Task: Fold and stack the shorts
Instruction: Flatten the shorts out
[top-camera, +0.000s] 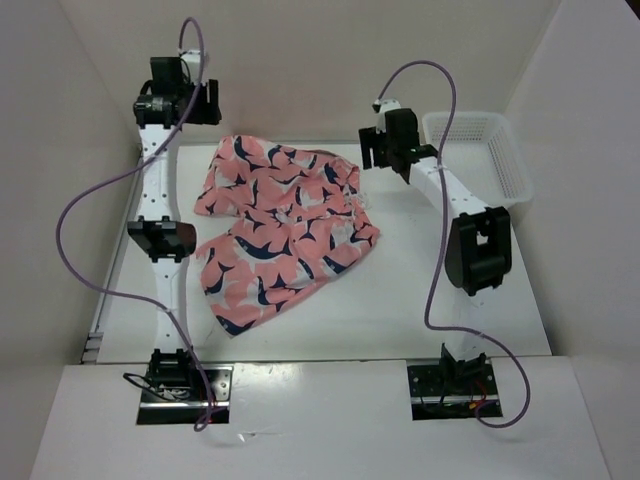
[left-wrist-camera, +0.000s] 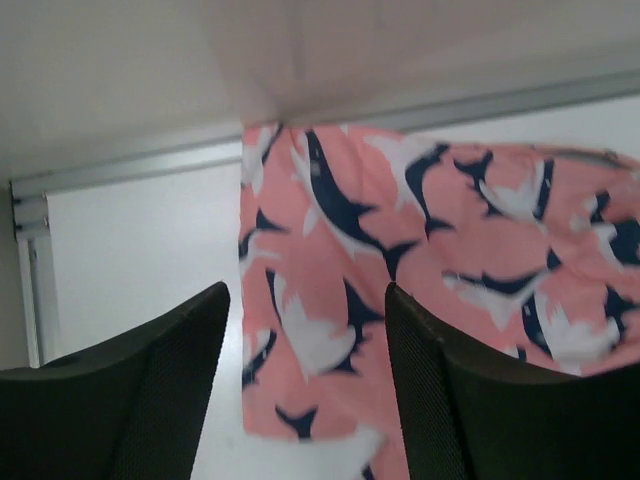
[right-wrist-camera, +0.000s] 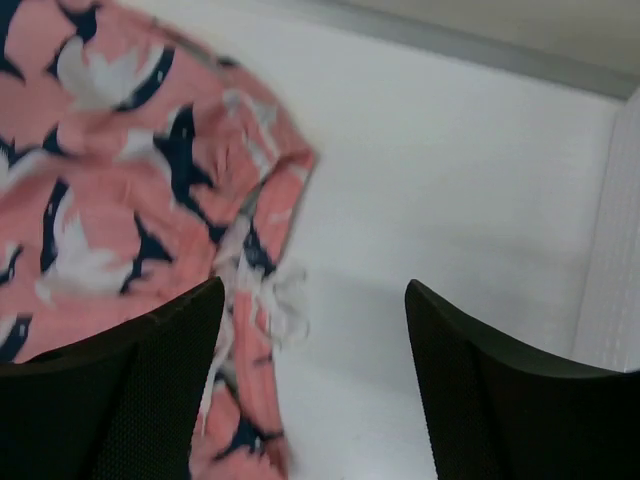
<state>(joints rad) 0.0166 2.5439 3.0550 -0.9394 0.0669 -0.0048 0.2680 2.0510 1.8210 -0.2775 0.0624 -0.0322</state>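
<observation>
Across the middle and left of the white worktop (top-camera: 400, 300), the soft salmon-pink fabric shorts with navy-and-white whale shapes (top-camera: 285, 230) lie loose and rumpled, not yet folded. Their long axis runs roughly from the far side towards the near-left.

Both arms reach to the far end of the cloth. The left hand (left-wrist-camera: 306, 292) hangs over the far-left corner, its black fingers apart with nothing between them; its wrist view shows a straight cloth edge on the worktop below. The right hand (right-wrist-camera: 314, 287) hangs just off the far-right corner, fingers likewise apart and empty, with the cloth to its left and bare worktop under it. The white perforated plastic basket (top-camera: 480, 150) stands on its other side, well apart from the shorts.

Each hand is about equally near its own corner, so the next grasp probably means taking both far corners and drawing them along the long axis towards the near edge.
</observation>
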